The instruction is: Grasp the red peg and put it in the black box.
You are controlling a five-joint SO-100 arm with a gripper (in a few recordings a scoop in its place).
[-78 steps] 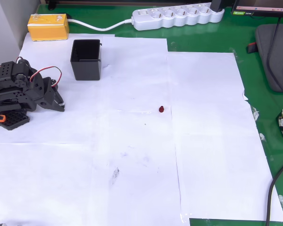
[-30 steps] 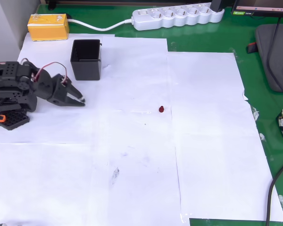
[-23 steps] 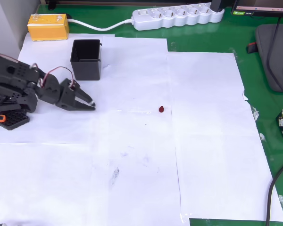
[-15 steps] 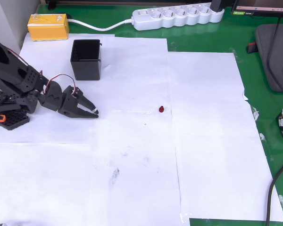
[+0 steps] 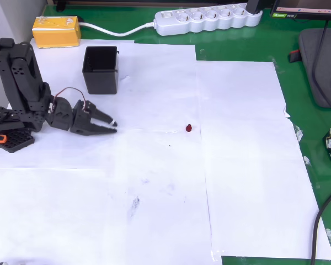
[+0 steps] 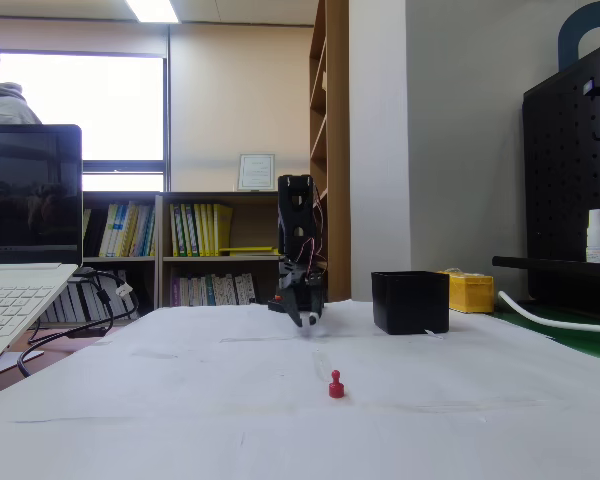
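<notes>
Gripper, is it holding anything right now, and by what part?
Nothing. The gripper is open and empty; the red peg stands apart on the paper.

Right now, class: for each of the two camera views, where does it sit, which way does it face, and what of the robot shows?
Overhead view: above the table, looking down at a slant on the white paper; the arm and its gripper at picture left.
Fixed view: at table height, facing the arm head-on across the paper; the gripper pointing toward the camera.
Both share the red peg, the black box and the yellow box.
</notes>
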